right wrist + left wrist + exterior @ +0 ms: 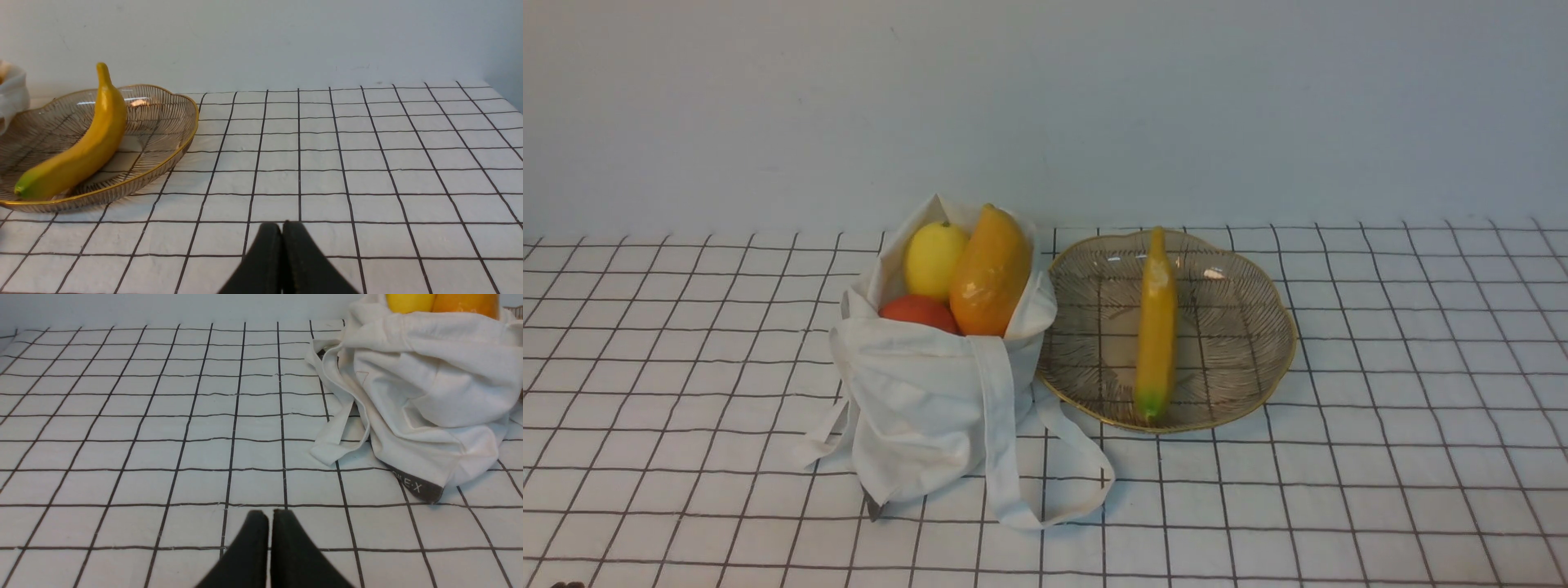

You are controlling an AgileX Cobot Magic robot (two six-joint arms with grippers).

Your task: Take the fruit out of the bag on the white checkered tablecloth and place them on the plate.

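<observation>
The off-white bag (931, 400) stands on the white checkered tablecloth (1380, 457) with its straps spilled forward. Inside it sit the lemon (934, 259), the mango (990, 272) and the tangerine (920, 313). The banana (1156, 327) lies along the middle of the brownish glass plate (1241, 327), just right of the bag. Neither arm shows in the front view. My left gripper (269, 514) is shut and empty, low over the cloth, short of the bag (429, 396). My right gripper (282, 226) is shut and empty, to the right of the plate (163, 134) with the banana (81, 147).
A plain pale wall runs along the back edge of the table. A dark label (416, 486) marks the bag's lower corner. A strap loop (1054, 482) lies on the cloth in front of the bag and plate.
</observation>
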